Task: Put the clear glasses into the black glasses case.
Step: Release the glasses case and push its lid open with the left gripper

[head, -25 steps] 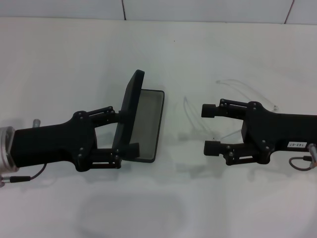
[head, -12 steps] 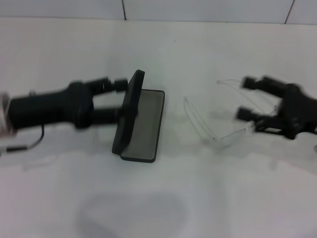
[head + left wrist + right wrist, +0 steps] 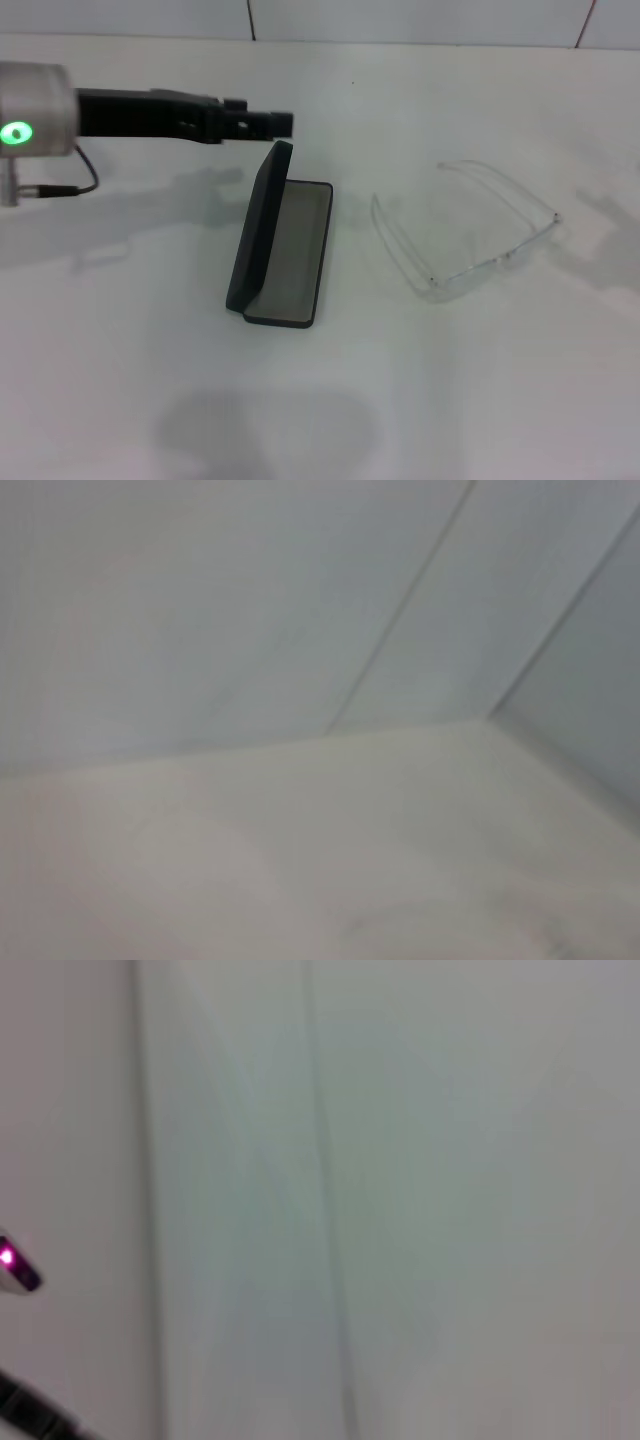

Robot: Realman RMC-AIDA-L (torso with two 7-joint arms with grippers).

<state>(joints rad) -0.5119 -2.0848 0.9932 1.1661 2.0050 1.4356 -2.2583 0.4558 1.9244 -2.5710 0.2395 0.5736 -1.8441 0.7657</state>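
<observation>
The black glasses case [image 3: 282,250] lies open in the middle of the white table, its lid standing nearly upright on the left side and the grey lining facing up. To its right, apart from it, the clear glasses [image 3: 490,262] rest on the table with both thin arms unfolded toward the back. My left gripper [image 3: 280,122] is raised above and behind the case's far end, seen edge-on and holding nothing of the task. No part of my right gripper shows in any view. Both wrist views show only pale wall and table, save for a dark robot part with a small light at the lower left edge of the right one.
The white table [image 3: 450,400] extends all around the case and glasses. A tiled wall [image 3: 400,20] runs along the back edge. My left arm's silver wrist with a green light [image 3: 25,125] hangs over the table's left rear.
Both arms have moved. The left one swung to the rear; the right one left the head view. Case and glasses stayed put.
</observation>
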